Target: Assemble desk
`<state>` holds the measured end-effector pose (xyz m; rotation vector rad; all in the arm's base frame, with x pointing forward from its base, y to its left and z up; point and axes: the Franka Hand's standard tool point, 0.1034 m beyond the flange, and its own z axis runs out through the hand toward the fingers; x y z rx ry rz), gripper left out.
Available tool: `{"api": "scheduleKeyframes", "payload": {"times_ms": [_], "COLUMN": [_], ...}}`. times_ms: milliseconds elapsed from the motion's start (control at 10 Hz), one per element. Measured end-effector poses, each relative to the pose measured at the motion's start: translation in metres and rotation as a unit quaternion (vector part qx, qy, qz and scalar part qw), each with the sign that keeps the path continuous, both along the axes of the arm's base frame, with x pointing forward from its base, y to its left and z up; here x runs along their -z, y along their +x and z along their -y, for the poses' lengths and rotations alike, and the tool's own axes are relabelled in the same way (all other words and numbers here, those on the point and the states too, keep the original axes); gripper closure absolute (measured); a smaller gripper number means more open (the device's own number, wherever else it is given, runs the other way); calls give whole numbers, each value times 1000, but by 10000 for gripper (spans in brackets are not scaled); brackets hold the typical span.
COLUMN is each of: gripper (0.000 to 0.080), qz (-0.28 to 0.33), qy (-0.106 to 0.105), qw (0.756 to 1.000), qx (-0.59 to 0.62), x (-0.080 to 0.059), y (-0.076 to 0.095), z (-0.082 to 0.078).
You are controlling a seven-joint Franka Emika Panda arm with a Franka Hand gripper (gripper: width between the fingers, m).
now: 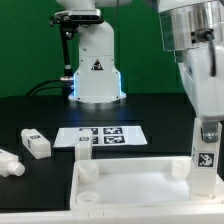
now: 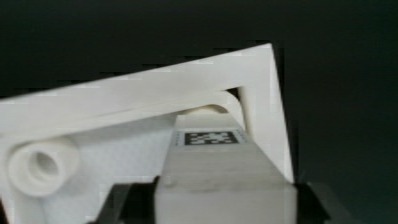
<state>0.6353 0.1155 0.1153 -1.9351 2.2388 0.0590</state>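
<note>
Exterior view shows the smooth white rimmed tabletop [image 1: 130, 195] lying flat on the black table [image 1: 160, 110]. Two block legs [image 1: 35, 143] lie loose to its left, and a third leg [image 1: 205, 160] is clamped in the gripper [image 1: 207, 135] at its right corner. Only the wrist view shows one round socket [image 2: 45, 165] close up.

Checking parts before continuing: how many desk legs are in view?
3. The held leg, in the gripper, stands at the tabletop corner on the exterior view's right; the tagged loose leg and the edge leg lie at its left. Others may be hidden.
</note>
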Motion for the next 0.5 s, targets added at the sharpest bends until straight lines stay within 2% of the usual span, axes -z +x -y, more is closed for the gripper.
{"api": "scheduleKeyframes", "payload": {"times_ms": [100, 200, 300, 400, 500], "gripper": [421, 280, 192, 192, 158], "qz": [1, 12, 30, 32, 40], "qy": [-2, -13, -26, -29, -34], "qw": [1000, 994, 974, 955, 940], "qx": [-11, -105, -222, -292, -336], "x": [0, 1, 1, 1, 2], "y": [0, -1, -1, -2, -1], "z": [0, 2, 3, 1, 1]}}
